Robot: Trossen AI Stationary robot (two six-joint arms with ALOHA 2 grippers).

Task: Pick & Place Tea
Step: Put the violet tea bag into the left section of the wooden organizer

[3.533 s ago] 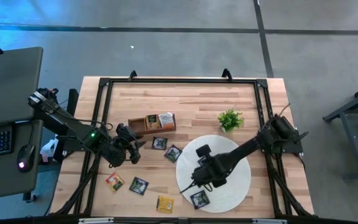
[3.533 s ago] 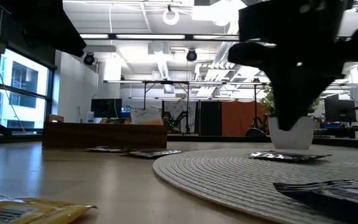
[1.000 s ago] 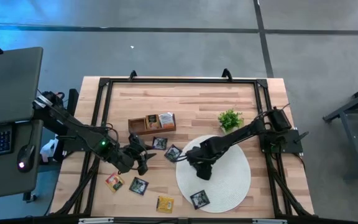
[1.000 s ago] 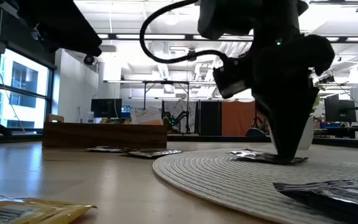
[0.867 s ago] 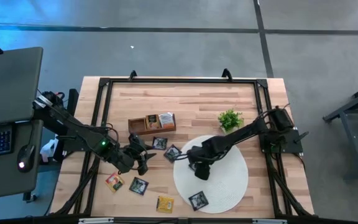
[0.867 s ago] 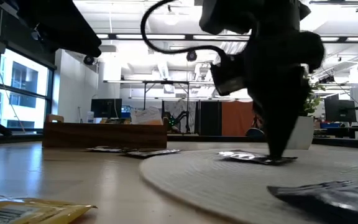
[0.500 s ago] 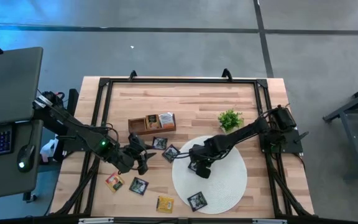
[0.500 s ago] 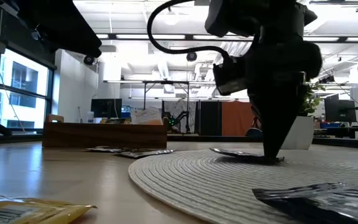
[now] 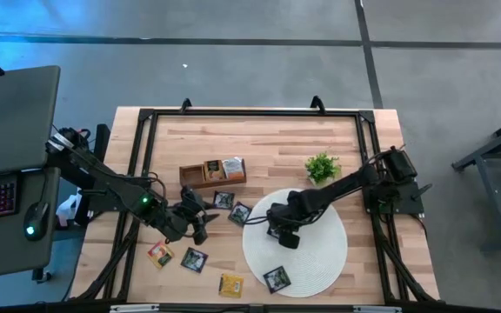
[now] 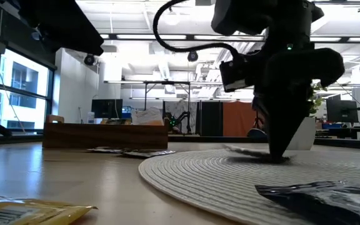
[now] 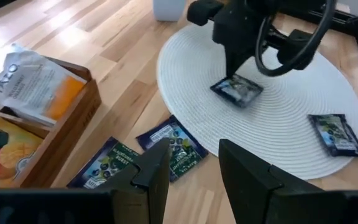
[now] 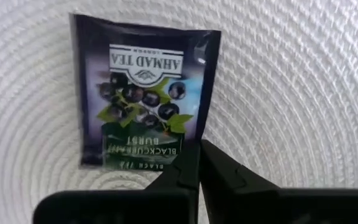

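Right gripper (image 12: 199,163): fingers pinched together on the edge of a black tea packet (image 12: 143,96), down on the white mat (image 9: 320,261).
Left gripper (image 11: 191,163): fingers apart, empty, above packets beside the wooden tray (image 11: 55,134).
Technique: likely lift slowly; the edge pinch is thin and the packet could slip.
Packet orientation: nearly square, flat; printed top edge pointed toward the right fingers.

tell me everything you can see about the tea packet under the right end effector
The tea packet is a small flat square sachet, dark purple-black and glossy like foil, printed with Ahmad Tea, Blackcurrant Burst, and berries with green leaves. It lies on the round white woven mat, near its left part, one edge slightly raised in the low view. The right end effector pinches its edge with shut fingers.
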